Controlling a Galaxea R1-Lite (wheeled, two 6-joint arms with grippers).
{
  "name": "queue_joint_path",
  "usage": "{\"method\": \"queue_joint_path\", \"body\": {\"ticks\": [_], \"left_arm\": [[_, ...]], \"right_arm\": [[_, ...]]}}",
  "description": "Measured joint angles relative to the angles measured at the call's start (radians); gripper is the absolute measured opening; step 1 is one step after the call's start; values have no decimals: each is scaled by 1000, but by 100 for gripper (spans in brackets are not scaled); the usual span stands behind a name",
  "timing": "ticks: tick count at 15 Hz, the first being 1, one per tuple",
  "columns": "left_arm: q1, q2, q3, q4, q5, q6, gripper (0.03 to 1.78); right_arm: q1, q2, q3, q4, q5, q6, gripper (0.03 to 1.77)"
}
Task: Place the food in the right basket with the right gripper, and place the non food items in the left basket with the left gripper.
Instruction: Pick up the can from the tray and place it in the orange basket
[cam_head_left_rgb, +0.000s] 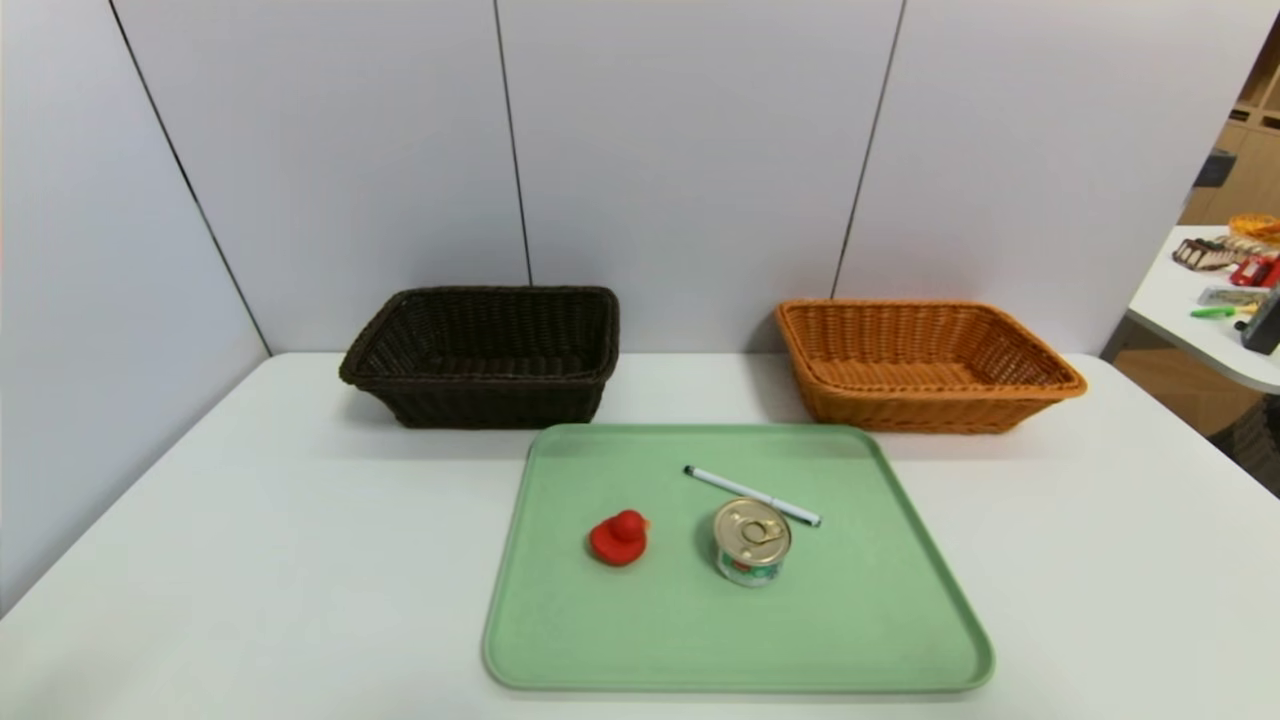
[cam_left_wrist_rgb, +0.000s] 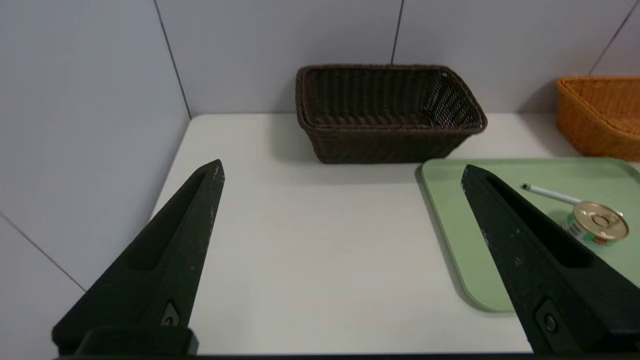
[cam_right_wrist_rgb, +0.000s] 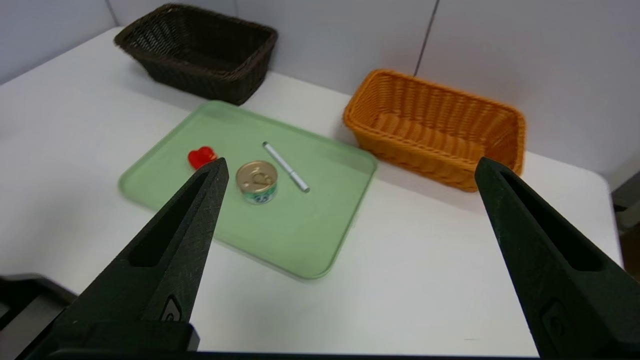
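Seen from the head camera, a white table (cam_head_left_rgb: 250, 560) holds a pale green tray (cam_head_left_rgb: 640, 640) at the front centre, with two empty wicker baskets behind it: the dark brown left basket (cam_head_left_rgb: 485, 355) on the left and the orange right basket (cam_head_left_rgb: 925, 365) on the right, each just beyond the tray's far edge. On the tray a small red rubber duck (cam_head_left_rgb: 619, 538) sits left of centre; a short tin can (cam_head_left_rgb: 752, 541) with a gold pull-tab lid and a green, white and red label stands upright near the middle, well apart from the duck; a thin white pen (cam_head_left_rgb: 752, 495) lies just behind the can, its long axis slanting from back-left to front-right. Neither arm shows in this view. In the left wrist view, the left gripper (cam_left_wrist_rgb: 342, 175) is spread wide and empty, held above the bare table on the tray's left side, facing the dark basket; the can and pen lie off toward its right finger, and the duck is hidden. In the right wrist view, the right gripper (cam_right_wrist_rgb: 350, 167) is likewise spread wide and empty, high over the table's front right, looking down across the tray. The can lies ahead and toward its left finger, with the orange basket beyond. The can seems the right arm's nearer target, reachable by moving forward and down.
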Motion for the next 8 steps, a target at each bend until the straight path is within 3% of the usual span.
{"method": "queue_joint_path", "body": {"ticks": [3, 8], "left_arm": [[0, 59, 0, 89, -74, 0, 169], [-10, 125, 4, 161, -149, 1, 169]], "right_arm": [[42, 77, 19, 68, 61, 1, 170], [244, 150, 140, 73, 37, 3, 170]]}}
